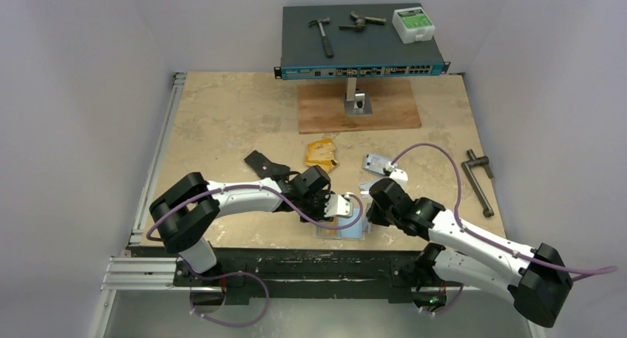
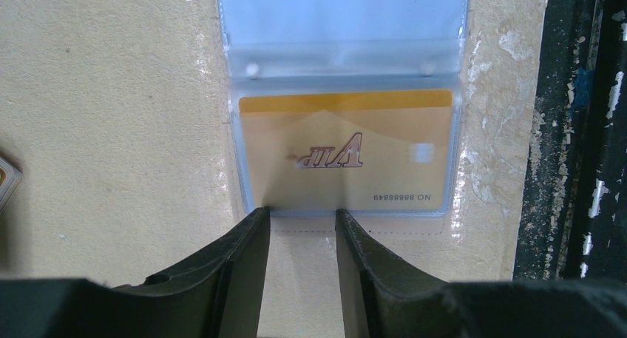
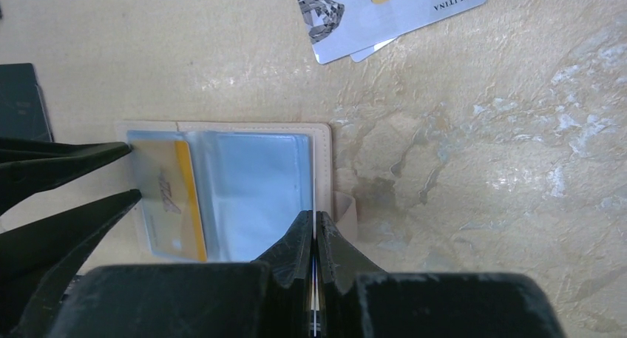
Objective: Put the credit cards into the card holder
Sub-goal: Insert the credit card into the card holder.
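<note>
Orange-gold card reads VIP only from the left wrist; left fingers spread at its six o'clock, right fingers pressed together.

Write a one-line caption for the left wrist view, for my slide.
Left gripper, jaws open, at the edge of the card holder; an orange-gold VIP card sits tucked inside.
</note>
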Controlling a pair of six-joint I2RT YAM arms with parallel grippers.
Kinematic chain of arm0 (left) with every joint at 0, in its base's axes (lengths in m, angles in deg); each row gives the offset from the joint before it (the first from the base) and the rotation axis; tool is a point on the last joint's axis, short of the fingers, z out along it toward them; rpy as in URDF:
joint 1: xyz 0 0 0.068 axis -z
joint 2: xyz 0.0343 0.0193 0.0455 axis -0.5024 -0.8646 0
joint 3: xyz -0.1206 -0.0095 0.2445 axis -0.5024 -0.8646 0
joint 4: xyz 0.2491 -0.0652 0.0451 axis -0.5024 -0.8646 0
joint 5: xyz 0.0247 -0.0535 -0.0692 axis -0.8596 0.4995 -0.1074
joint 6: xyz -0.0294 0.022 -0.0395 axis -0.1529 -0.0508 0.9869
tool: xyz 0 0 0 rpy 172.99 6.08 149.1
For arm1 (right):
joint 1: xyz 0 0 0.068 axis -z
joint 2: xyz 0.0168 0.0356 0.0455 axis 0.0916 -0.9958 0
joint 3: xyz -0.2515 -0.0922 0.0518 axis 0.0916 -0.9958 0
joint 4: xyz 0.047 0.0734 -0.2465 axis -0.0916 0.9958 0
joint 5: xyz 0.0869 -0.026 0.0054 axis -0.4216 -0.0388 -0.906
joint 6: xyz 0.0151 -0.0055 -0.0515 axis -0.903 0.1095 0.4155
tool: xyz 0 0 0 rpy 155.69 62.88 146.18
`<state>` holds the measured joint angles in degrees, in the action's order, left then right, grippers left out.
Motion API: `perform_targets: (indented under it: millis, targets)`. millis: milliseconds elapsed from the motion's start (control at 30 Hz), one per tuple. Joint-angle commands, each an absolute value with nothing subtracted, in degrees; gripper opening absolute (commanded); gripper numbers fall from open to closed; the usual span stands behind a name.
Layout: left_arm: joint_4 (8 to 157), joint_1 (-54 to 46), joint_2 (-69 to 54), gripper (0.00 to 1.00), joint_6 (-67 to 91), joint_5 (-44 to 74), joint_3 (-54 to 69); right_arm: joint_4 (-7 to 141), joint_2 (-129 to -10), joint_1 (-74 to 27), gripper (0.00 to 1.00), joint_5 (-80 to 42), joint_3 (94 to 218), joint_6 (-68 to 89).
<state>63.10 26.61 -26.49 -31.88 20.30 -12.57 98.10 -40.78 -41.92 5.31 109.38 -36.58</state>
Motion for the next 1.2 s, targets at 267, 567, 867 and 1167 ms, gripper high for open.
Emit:
perform_targets:
  millis: [267,567,867,1167]
  targets:
    - [63.59,26.92,-26.02,0.37,-33.1,19.59,-13.25,96.23,-40.76,-41.72,0.0,4.76,108.3,-37.82]
    - [63.52,26.92,-26.01,0.37,-33.16,19.57,-13.25,96.93,-38.04,-41.67,0.0,4.33,109.01,-37.92]
    - [63.26,26.89,-25.7,0.37,-33.18,19.67,-13.17,96.09,-39.89,-41.66,0.0,4.04,107.91,-38.43]
    - [63.13,26.88,-25.74,0.36,-33.18,19.69,-13.02,100.11,-37.43,-41.76,0.0,5.9,111.14,-37.9]
